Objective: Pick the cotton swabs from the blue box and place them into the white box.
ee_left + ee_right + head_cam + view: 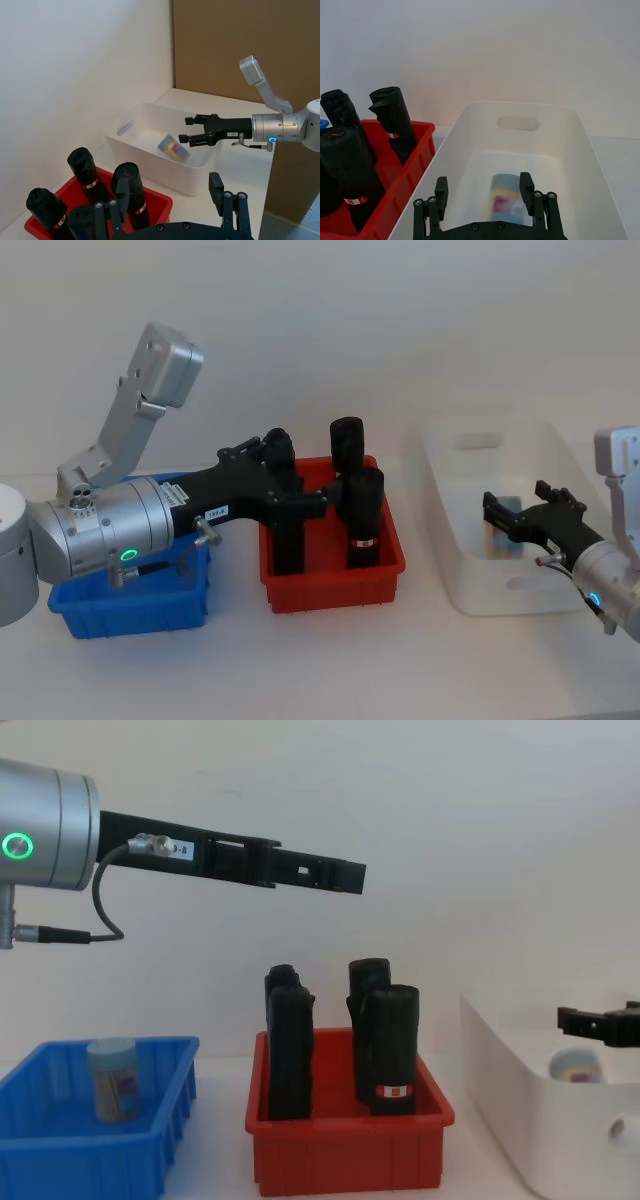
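Right pincer [483, 185] hangs over the white box [570, 135], fingers spread wide, nothing gripped. One swab jar [509, 205] sits directly below it, between the two fingertips but lower, on the box floor and free of the fingers. Reads as the release step of one transfer, done or nearly so. Left pincer [345, 877] is held high over the red bin [350, 1155], fingers apart and empty. The other swab jar [112, 1078] stands upright in the blue box [100, 1160], well below this pincer and back toward its arm's base. Likely next move: fetch that jar, which means drawing the left pincer back and down into the blue box, fingers either side of the lid. Room: the right pincer is inside the line of the white box's tall walls, so straight up is the safe exit. The black rolls [392, 1040] rise well above the red bin's rim, beneath the left pincer and between the two boxes. Any carry across must pass over them.
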